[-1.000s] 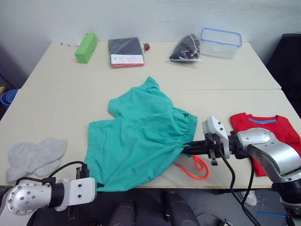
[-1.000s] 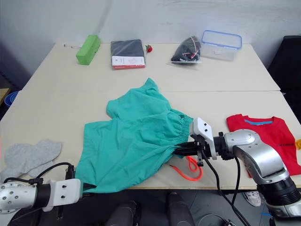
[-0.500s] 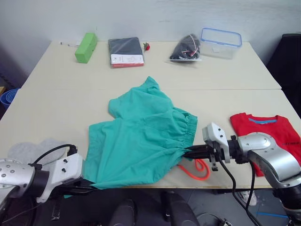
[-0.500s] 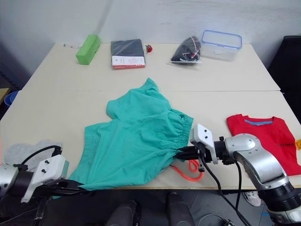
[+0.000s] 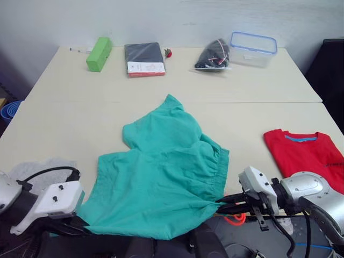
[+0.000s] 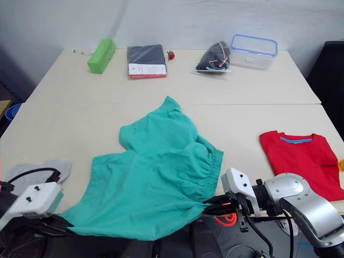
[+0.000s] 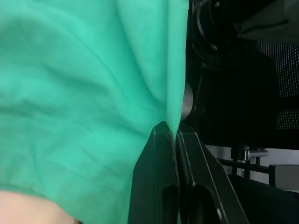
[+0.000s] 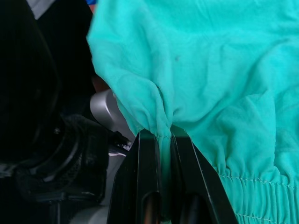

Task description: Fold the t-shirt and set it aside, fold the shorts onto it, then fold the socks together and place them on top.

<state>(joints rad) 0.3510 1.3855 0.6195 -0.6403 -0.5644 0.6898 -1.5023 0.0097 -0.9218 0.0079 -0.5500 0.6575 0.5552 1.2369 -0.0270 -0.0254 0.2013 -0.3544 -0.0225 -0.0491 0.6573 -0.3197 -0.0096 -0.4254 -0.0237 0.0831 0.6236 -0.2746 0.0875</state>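
I see my left gripper [image 7: 174, 133] and right gripper [image 8: 161, 137] each clamped on the shorts' [image 5: 161, 177] near edge, off the tabletop [image 5: 64, 118].

No text, label, brand or number can be read on anything here.

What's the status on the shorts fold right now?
Left gripper and right gripper both shut on the shorts, near edge pulled past the table's front. T-shirt folded at right; socks at left. Nothing in the way.
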